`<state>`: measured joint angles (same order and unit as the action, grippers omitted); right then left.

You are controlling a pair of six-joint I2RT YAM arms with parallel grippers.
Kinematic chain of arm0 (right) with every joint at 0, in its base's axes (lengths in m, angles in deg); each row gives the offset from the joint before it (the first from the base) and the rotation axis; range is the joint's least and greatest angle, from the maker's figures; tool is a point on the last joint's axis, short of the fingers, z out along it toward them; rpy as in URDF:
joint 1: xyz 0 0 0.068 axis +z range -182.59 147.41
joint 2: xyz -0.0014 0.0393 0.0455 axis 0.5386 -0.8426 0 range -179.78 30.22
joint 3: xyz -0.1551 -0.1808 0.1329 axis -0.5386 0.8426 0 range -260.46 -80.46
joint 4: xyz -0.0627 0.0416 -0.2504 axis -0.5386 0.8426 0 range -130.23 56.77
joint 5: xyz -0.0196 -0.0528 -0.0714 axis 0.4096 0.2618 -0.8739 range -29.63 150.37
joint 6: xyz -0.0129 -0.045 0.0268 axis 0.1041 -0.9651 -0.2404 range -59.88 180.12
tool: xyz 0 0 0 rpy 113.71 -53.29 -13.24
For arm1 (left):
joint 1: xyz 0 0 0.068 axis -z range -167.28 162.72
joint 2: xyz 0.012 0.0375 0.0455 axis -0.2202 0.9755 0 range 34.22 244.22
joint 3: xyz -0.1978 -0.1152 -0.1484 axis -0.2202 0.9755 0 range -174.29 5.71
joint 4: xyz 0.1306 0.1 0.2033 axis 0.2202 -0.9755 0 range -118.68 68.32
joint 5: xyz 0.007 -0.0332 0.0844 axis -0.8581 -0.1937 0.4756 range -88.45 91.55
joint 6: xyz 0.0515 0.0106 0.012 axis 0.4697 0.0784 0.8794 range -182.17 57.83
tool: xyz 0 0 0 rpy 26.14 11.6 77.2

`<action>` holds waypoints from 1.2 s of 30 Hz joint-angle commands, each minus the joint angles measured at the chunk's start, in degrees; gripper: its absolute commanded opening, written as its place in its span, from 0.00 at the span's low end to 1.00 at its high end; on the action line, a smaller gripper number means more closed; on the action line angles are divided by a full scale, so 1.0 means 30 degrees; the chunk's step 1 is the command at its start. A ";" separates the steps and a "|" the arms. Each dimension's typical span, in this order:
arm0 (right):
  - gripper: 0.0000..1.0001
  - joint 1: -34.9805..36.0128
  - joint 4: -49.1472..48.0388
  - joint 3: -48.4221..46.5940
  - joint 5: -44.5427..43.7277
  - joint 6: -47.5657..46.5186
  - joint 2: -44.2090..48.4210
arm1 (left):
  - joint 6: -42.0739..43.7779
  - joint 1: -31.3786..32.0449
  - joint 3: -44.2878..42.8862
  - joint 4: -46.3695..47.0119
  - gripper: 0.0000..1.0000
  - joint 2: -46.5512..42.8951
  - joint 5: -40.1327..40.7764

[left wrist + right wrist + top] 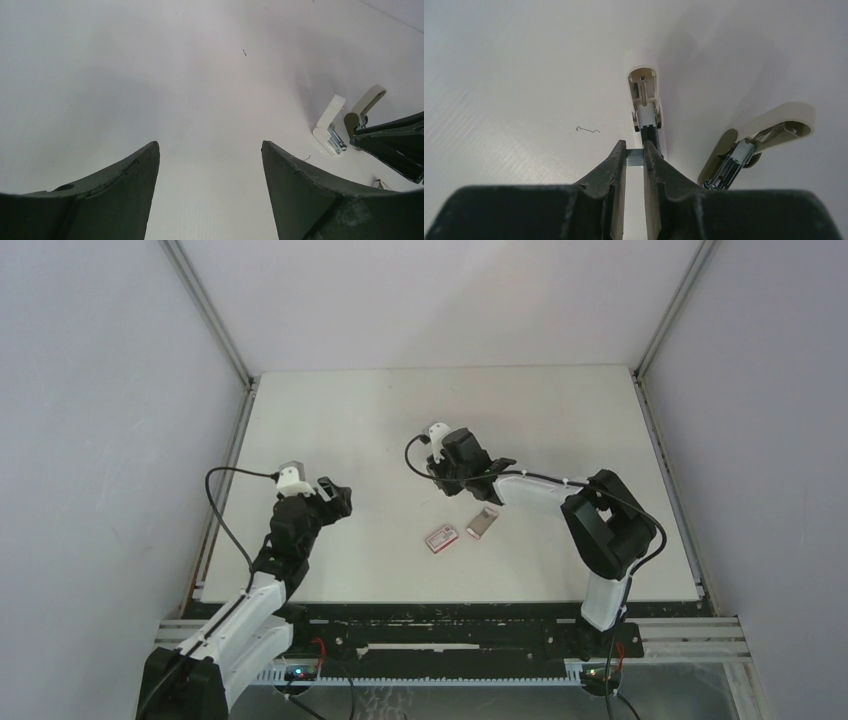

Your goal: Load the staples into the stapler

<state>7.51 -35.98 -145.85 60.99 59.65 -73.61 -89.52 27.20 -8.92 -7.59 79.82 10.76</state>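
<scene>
White table (330,420) is seen bearing a grey tray (482,523) and red-and-white box (441,538), both nearer than the stapler (644,97). Jaws of the left gripper (210,145) are spread and empty. A staple strip (635,156) is clenched by the right gripper (635,149) at the opened stapler's near end.

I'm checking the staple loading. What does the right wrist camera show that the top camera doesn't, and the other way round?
Right wrist only: the staple strip pinched in the right gripper, the open stapler just ahead, a loose bent staple. Top only: the left gripper, the red-and-white box and the tray. Both: the right gripper and the white table.
</scene>
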 commanded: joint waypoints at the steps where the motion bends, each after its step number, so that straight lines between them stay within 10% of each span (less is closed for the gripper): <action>1: 0.14 -0.0330 -0.1050 -0.0115 0.0735 -0.0540 -0.0315 | 0.0249 -0.0091 0.0571 0.0930 0.79 0.0127 -0.0140; 36: 0.14 -0.0907 -0.0888 -0.0904 0.0874 -0.1132 -0.1224 | 0.0271 -0.0089 0.0615 0.1186 0.79 0.0387 -0.0401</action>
<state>5.15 -36.66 -146.52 63.04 57.31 -77.92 -89.52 27.20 -8.92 -6.81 80.65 10.32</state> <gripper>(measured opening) 0.148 0.788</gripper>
